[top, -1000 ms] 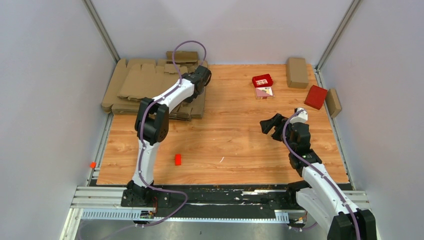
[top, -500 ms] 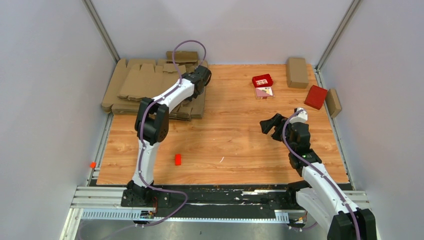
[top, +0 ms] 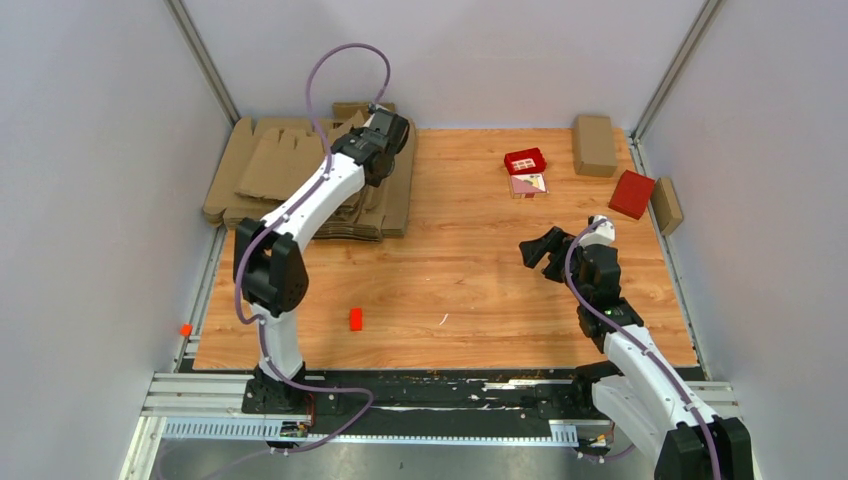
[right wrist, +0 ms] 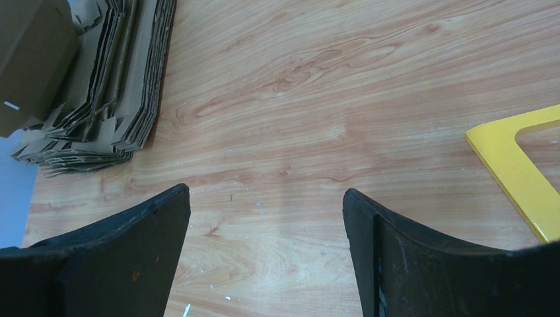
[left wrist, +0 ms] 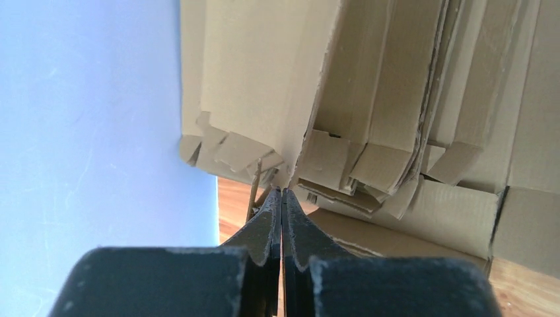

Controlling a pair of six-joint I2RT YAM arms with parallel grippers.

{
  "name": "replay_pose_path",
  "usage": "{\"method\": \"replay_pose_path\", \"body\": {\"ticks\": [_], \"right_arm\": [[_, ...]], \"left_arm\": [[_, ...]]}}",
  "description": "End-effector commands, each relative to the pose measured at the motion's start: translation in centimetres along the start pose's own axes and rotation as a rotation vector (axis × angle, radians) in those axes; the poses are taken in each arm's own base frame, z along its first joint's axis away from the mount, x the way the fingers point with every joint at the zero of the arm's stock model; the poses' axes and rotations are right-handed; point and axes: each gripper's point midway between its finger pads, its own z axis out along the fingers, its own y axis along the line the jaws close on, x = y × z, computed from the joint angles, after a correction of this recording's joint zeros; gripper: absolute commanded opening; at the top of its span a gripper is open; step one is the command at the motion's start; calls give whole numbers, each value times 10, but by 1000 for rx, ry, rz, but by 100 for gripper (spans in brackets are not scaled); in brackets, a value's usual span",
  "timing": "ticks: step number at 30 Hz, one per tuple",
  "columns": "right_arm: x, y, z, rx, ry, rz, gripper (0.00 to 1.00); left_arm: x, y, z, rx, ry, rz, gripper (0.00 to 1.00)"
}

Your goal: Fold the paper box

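Grey panel walls close in a wood-grain table [top: 450,270], and at its far left corner I see the stack of flat brown cut-outs [top: 262,170] from which the paper box [left wrist: 264,72] must come. My left gripper [left wrist: 282,198] is reached out over that stack; in the left wrist view its fingers are pressed together with no gap. They look to be pinching the edge of one sheet right at the tips, though I cannot tell for sure that any cardboard is between them. My right gripper [right wrist: 264,218] hangs low over bare wood on the right side, its fingers wide apart and holding nothing, a yellow frame [right wrist: 522,165] just beside it.

I judge the sheet light, thin and fairly stiff, creasing readily along its score lines and easy to dent at the flaps. A hold on a plain outer edge, away from the ragged tabs, should peel one sheet off without dragging its neighbours.
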Motion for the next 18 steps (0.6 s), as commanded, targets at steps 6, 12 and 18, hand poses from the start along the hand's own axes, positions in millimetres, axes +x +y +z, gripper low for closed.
{"method": "replay_pose_path", "body": {"ticks": [6, 12, 18], "right_arm": [[-20, 21, 2, -66, -38, -22, 86], [-14, 26, 8, -96, 1, -21, 86], [-6, 39, 15, -171, 51, -23, 86]], "left_arm": [[-25, -8, -102, 87, -171, -36, 0], [-26, -80, -166, 437, -258, -47, 0], [-8, -175, -230, 981, -283, -114, 0]]}}
